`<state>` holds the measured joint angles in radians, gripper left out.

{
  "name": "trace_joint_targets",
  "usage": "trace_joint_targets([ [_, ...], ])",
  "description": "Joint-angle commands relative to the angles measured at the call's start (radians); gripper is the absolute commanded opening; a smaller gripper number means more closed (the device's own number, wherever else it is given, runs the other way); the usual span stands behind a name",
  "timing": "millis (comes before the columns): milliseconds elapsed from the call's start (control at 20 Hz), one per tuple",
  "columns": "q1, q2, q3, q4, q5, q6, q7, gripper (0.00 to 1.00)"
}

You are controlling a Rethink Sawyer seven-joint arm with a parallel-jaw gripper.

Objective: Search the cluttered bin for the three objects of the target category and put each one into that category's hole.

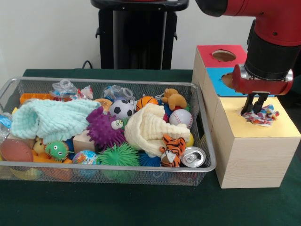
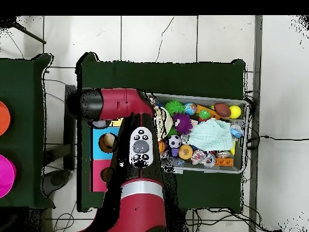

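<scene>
A wooden box stands to the right of the wire bin. Its top has a red section with a hole, a blue section and a yellow section. My gripper hangs low over the yellow section, and its tips touch a crumpled multicoloured piece lying there. Whether it grips the piece does not show. In the overhead view the arm covers the gripper and most of the box.
The bin holds a soccer ball, baseball, small basketball, tiger toy, can, purple spiky ball, mint cloth, cream cloth and teddy. Green cloth covers the table.
</scene>
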<state>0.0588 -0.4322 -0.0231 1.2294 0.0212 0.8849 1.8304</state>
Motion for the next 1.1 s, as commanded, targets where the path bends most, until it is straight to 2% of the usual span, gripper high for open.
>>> trace_joint_targets([
  [50, -0.010, 0.027, 0.001, 0.052, 0.023, 0.094, 0.191, 0.00],
  [200, -0.012, 0.039, 0.000, 0.034, 0.021, 0.095, 0.190, 0.00],
  [1100, -0.003, 0.033, -0.008, 0.040, 0.009, 0.073, 0.188, 0.00],
])
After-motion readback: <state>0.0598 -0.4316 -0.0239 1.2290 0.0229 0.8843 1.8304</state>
